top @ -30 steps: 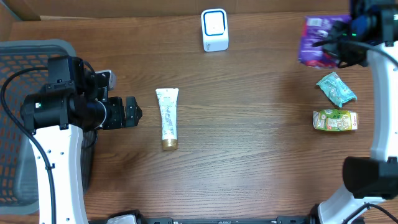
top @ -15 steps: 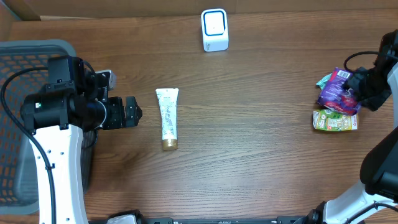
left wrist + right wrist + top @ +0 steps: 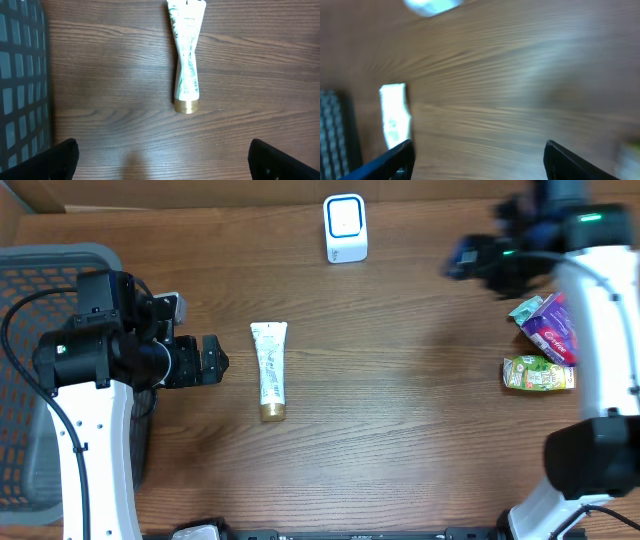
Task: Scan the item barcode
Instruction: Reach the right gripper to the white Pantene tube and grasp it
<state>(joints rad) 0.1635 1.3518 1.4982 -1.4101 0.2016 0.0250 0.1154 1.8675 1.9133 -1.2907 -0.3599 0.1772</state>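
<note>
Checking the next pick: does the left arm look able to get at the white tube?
Probably yes. The left gripper, open and empty, faces the tube across bare table; nothing lies between them.

Matt wood-grain table point(image 3: 400, 430), glossy plastic tube point(image 3: 268, 365) (metallic gold cap point(image 3: 271, 412)), perhaps foil packet point(image 3: 556, 330).
</note>
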